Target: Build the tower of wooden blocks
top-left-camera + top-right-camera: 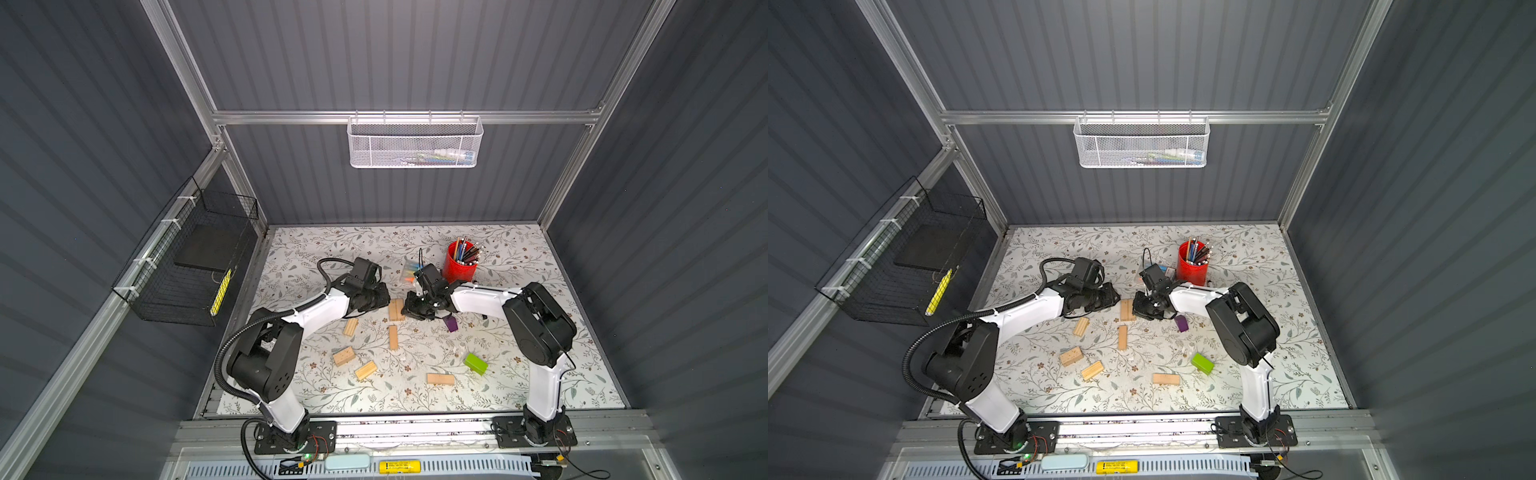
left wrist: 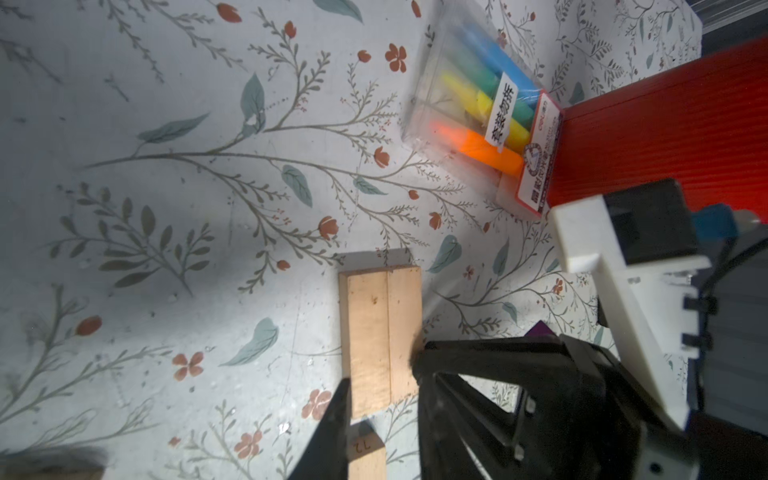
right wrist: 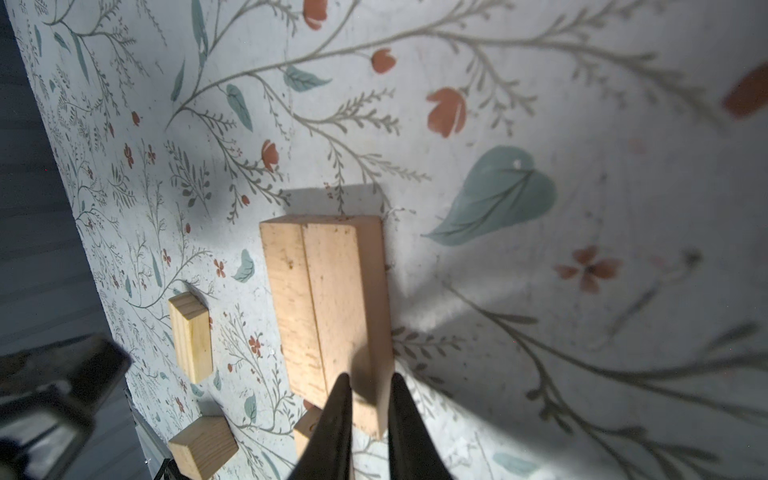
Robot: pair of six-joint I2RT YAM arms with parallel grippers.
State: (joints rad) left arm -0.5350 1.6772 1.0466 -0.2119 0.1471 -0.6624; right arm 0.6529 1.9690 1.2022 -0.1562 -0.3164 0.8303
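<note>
Left gripper (image 1: 386, 299): jaws part open, nothing grasped. Right gripper (image 3: 370, 382): jaws slightly open, nothing grasped. 2 tan wood blocks (image 1: 397, 309) lie side by side between the 2 jaw sets.

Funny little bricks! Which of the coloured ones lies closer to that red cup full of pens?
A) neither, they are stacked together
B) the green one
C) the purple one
C: in both top views the purple block lies a short way in front of the red cup, while the green block lies apart from it, farther toward the front edge.
</note>
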